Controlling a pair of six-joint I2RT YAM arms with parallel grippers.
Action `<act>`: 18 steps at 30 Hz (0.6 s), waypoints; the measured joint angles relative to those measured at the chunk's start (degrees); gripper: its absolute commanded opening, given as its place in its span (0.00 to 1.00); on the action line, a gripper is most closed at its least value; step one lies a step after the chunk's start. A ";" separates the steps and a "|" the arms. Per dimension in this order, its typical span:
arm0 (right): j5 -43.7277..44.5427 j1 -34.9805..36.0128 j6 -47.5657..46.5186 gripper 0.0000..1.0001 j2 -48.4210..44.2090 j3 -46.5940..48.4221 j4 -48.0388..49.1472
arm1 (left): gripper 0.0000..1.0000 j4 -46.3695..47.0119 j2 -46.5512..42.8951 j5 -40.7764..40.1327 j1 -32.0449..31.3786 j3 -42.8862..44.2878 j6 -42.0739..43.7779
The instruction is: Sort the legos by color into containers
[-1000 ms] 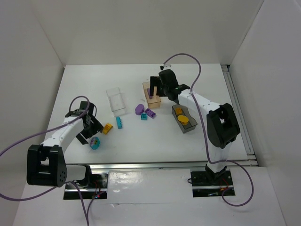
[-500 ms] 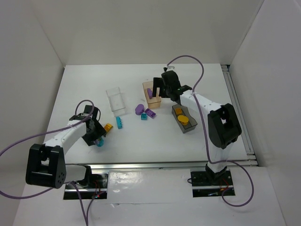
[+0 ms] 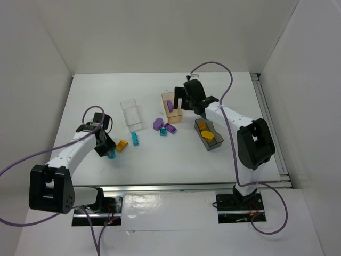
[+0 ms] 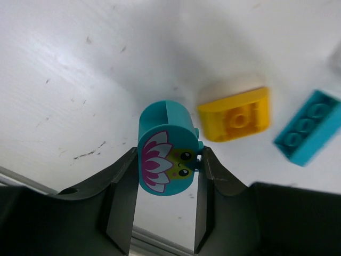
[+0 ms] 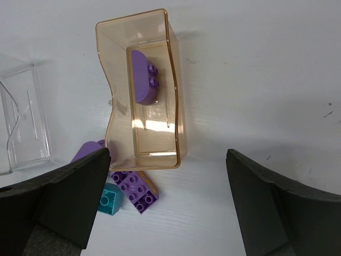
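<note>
Now, the left gripper is down at the table's near left, its two dark fingers pressed against either side of the teal oval lego, the one with a pink flower printed on its end; whether that piece is off the surface I cannot tell; just beside it lies a yellow brick, and past that a teal brick, both flat on the white table. Over on the other side, the right gripper hangs above the orange-tan bin with its jaws spread wide and nothing between them; a purple piece lies inside that bin; the clear bin stands to its left; a purple brick, a small teal brick and a rounded purple piece lie near the bin's near end; the dark grey bin holds yellow pieces.
</note>
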 measured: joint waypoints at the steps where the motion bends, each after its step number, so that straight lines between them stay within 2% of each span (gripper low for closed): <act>1: 0.04 -0.02 0.00 0.97 -0.24 -0.07 -0.17 | 0.33 -0.46 -0.15 -0.02 0.00 1.73 0.50; 8: 1.01 -0.33 0.00 0.97 -6.60 -3.02 -1.29 | 0.31 1.03 2.91 2.01 -0.44 20.35 4.37; 11: 1.90 -0.33 0.00 0.97 -9.40 -4.04 -1.90 | 0.31 2.73 9.62 2.95 -1.14 28.72 5.81; 15: 3.58 -0.37 -0.02 0.97 -13.29 -7.89 -2.23 | 0.31 3.65 22.86 4.96 -1.90 38.91 7.67; 17: 4.31 -0.44 0.00 0.97 -15.39 -10.10 -2.80 | 0.43 3.43 28.76 5.35 -2.27 42.99 8.57; 18: 4.52 -0.44 0.00 0.97 -16.13 -10.67 -2.99 | 0.62 3.37 31.32 5.42 -2.49 44.61 8.79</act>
